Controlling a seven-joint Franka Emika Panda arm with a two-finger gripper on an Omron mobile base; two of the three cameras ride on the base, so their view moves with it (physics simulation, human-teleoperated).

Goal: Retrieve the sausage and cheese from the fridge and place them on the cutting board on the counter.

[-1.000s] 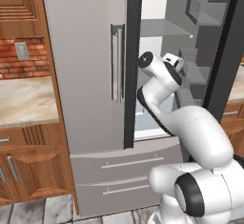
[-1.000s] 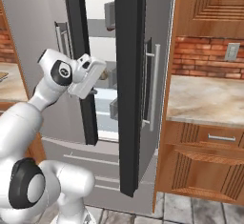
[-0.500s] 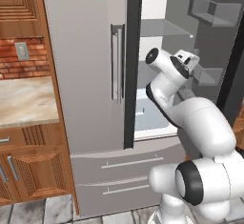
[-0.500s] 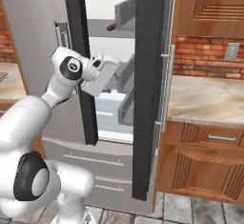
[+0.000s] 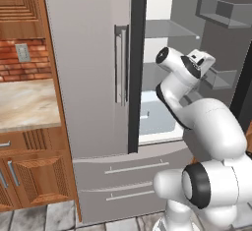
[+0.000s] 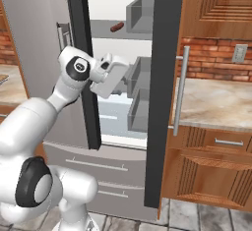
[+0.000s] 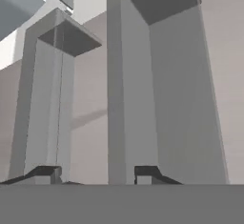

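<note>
Nearest us, our gripper (image 7: pixel 93 173) faces the grey door bins (image 7: pixel 152 89) of the fridge (image 5: pixel 93 77); its jaws stand partly apart, gripping nothing. Farther in, the sausage (image 6: pixel 117 26) lies on an upper shelf (image 6: pixel 106 30), above the hand.

arm (image 5: pixel 206 127): glossy white rounded shells | joints: dark grey-black rings between segments | base (image 6: pixel 74 195): bulbous white housing | gripper (image 7: pixel 97 173): 2 small dark finger tips | hand: boxy white block
</note>
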